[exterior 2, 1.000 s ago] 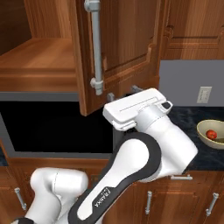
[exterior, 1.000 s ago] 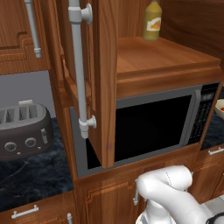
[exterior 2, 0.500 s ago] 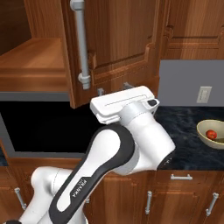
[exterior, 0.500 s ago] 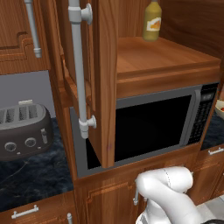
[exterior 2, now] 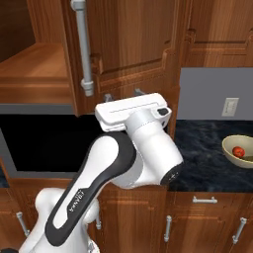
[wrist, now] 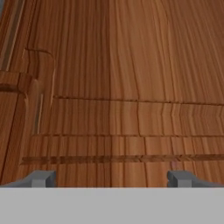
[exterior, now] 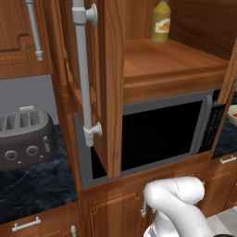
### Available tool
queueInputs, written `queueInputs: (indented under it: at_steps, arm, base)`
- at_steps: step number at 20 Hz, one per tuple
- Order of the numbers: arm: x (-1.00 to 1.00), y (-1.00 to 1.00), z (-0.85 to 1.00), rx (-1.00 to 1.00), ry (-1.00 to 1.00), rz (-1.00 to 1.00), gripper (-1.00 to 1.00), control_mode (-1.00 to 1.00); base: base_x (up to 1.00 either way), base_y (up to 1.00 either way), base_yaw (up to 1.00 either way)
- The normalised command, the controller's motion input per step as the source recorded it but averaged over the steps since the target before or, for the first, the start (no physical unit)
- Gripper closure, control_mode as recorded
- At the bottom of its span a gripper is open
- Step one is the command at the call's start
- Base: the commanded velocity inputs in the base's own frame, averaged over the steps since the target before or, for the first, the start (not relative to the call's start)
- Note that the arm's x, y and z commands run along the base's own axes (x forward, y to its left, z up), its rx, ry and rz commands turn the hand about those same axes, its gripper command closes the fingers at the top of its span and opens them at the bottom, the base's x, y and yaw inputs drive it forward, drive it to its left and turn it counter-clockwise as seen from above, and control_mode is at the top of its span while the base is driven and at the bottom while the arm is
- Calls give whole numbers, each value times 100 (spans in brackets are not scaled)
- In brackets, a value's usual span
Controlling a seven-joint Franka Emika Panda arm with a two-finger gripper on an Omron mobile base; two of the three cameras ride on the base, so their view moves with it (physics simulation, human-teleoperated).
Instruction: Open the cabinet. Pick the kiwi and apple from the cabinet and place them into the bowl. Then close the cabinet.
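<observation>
The cabinet (exterior: 171,60) stands open, its left door (exterior: 111,88) edge-on with a long silver handle (exterior: 82,69). In the right base view the right door (exterior 2: 133,44) hangs partly swung in over the shelf. My gripper (exterior 2: 123,95) is open in front of the lower part of that door, pointing at the wood. The hand view looks close onto the door panel (wrist: 122,87), and my gripper (wrist: 111,179) has nothing between its fingertips (wrist: 41,178). The cream bowl (exterior 2: 232,148) sits on the counter at the right with the red apple (exterior 2: 238,151) in it. The kiwi is partly in view beside the apple.
A yellow bottle (exterior: 161,23) stands at the back of the cabinet shelf. A microwave (exterior: 162,134) sits below the cabinet. A grey toaster (exterior: 23,139) is on the dark counter (exterior 2: 202,158) to the left. Low cabinets (exterior 2: 207,217) with short handles run underneath.
In the right base view the right door and its handle have swung to the left, and my hand has moved left with it. The left door has not moved.
</observation>
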Motion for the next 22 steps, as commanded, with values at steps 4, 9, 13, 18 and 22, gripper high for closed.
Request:
queueInputs:
  at_steps: [4,9,13,18,22]
  arm:
    - [45,31,0,0,0,-4,-100,-100]
    - [42,33,0,0,0,-5,-100,-100]
    - [46,35,0,0,0,-6,-100,-100]
    - [45,35,0,0,0,-7,-100,-100]
    - [46,35,0,0,1,-9,-100,-100]
  base:
    - [0,0,0]
    - [0,0,0]
    - [0,0,0]
    - [0,0,0]
    - [0,0,0]
